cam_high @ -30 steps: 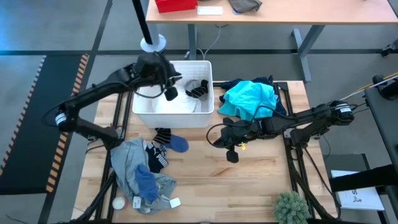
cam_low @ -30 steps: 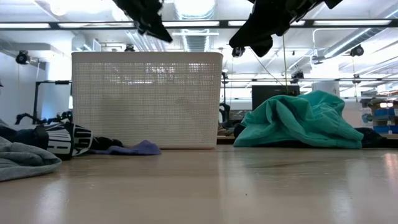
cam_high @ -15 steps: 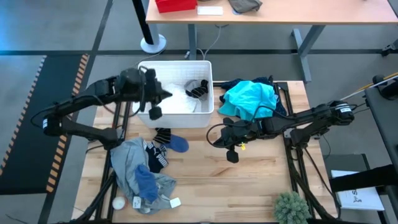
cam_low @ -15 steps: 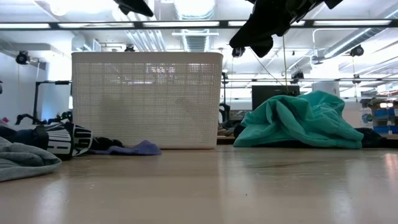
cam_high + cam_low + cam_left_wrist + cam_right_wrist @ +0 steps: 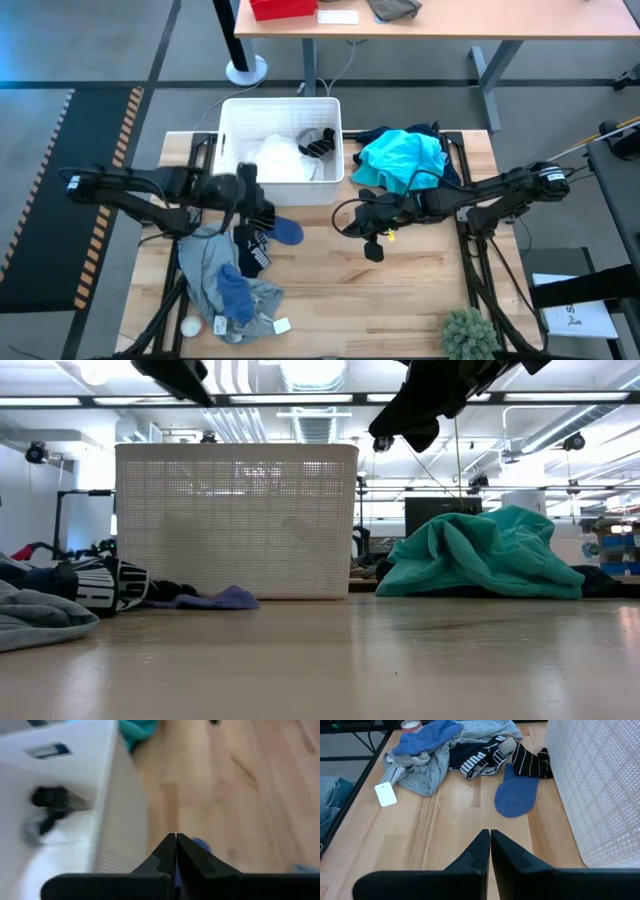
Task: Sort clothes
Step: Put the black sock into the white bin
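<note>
Fingers of both arms shut, empty — blue sock [image 5: 515,797] lengthwise toward striped sock [image 5: 530,762].

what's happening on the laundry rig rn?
Sorting clothes. The left gripper, shut and empty, is above the table edge of the basket, near the striped sock and blue sock. A white garment lies in the basket. The right gripper waits shut mid-table, beside the teal pile.

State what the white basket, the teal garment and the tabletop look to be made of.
White basket: likely moulded plastic, matte; its wall is a fine perforated grid with a solid rim.
Teal garment: soft knit or woven cloth, going by the slumped folds and dull surface.
Tabletop: wood, probably sealed planks; pale grain with a slight sheen.
</note>
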Controlling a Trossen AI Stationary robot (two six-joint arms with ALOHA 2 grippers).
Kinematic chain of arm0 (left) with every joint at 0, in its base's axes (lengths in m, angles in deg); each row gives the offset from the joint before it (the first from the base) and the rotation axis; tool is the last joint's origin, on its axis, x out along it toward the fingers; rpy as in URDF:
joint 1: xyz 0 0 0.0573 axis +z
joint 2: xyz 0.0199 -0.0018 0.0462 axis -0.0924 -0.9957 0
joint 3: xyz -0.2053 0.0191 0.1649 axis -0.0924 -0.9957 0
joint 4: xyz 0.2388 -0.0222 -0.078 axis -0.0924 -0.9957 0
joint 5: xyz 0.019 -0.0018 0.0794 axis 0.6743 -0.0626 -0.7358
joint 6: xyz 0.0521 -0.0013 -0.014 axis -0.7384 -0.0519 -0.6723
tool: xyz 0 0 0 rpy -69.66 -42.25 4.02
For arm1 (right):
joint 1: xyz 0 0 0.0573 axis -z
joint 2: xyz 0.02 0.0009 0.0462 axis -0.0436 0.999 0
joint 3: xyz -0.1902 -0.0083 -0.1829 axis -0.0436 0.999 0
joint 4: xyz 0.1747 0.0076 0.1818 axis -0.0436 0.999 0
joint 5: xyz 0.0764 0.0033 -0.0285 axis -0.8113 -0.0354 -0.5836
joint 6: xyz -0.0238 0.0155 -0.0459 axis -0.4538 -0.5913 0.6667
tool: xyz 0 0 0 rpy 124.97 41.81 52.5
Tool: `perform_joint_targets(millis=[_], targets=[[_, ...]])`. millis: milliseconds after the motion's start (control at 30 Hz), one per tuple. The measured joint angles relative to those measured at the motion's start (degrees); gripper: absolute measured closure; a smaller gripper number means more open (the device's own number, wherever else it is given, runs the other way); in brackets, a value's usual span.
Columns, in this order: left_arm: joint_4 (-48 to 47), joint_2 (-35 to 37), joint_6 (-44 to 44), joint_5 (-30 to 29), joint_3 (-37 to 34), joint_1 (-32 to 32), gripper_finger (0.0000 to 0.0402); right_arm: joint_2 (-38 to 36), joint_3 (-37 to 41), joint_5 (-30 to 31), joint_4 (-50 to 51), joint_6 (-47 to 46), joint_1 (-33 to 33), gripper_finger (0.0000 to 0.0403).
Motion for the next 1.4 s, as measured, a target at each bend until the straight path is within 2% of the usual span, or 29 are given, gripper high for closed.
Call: perform_joint_targets(millis=[267, 467, 600, 933, 1100, 1400], targets=[[0.3, -1.68, 10.34, -1.56, -6.33, -5.75, 0.0402, 0.0, 0.0, 0.0, -0.07, 0.0, 0.0, 0.0403], [-0.04, -4.17, 19.56, -3.35, -12.33, -6.01, 0.0402, 0.0, 0.0, 0.0, -0.16, -0.02, 0.0, 0.0403], [-0.07, -5.7, 22.82, -5.07, -16.08, -6.01, 0.0402, 0.0, 0.0, 0.0, -0.12, -0.02, 0.0, 0.0403], [2.13, -6.64, 30.43, -5.12, -26.02, -5.96, 0.0399, 0.0, 0.0, 0.0, -0.11, -0.02, 0.0, 0.0403], [6.73, -6.66, 31.39, -5.18, -28.43, -5.96, 0.0365, 0.0, 0.0, 0.0, -0.17, -0.02, 0.0, 0.0403], [7.51, -6.86, 30.87, -7.16, -28.77, -5.96, 0.0252, 0.0, 0.0, 0.0, -0.17, -0.02, 0.0, 0.0403]])
